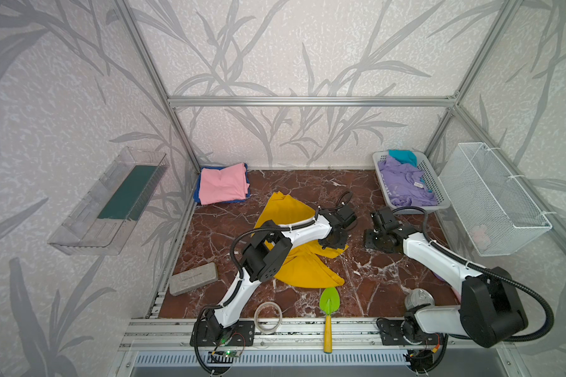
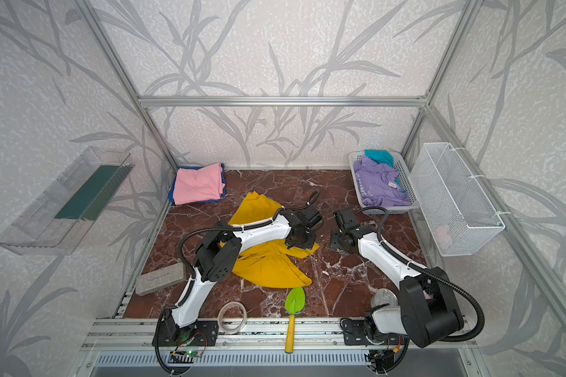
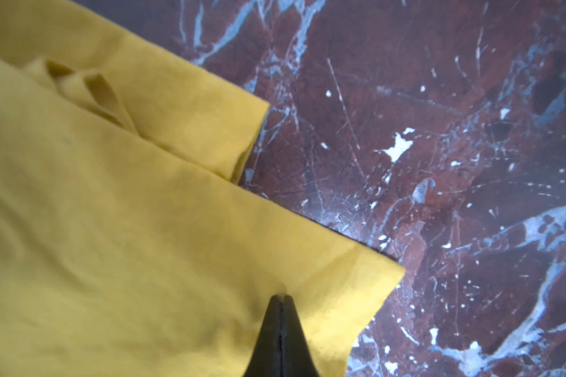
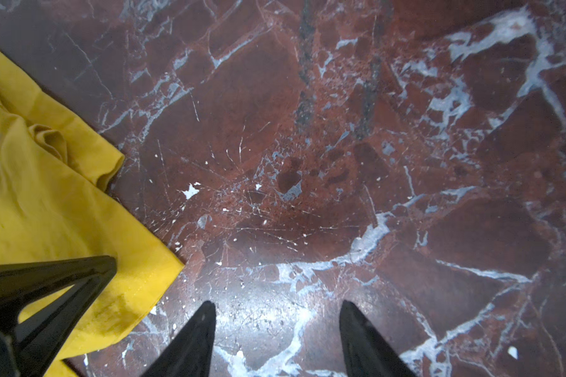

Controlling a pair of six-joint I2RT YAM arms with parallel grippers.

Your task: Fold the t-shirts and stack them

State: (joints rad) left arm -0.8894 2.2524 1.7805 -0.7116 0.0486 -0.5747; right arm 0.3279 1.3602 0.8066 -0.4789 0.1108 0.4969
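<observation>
1. Two grippers work near the middle of the tabletop (image 4: 340,163). Left gripper (image 3: 280,297): jaws together, pinching the mustard-yellow t-shirt (image 1: 304,267) by its corner nearest the right edge. The cloth puckers into the tips.
2. Right gripper (image 4: 276,305): jaws apart, empty, over bare marble just beside that corner. The shirt lies to its left.
3. Shirt crumpled mid-tabletop, long axis running roughly from far edge to near edge.
4. Far left corner: pink t-shirt (image 1: 222,182) folded on a blue t-shirt (image 1: 196,192). Far right corner: lavender t-shirt (image 1: 406,186) and teal t-shirt (image 1: 402,156) in the basket (image 1: 433,179).
5. Judgement: the left arm is nearer and holds. The right needs a leftward reach for a second corner.
</observation>
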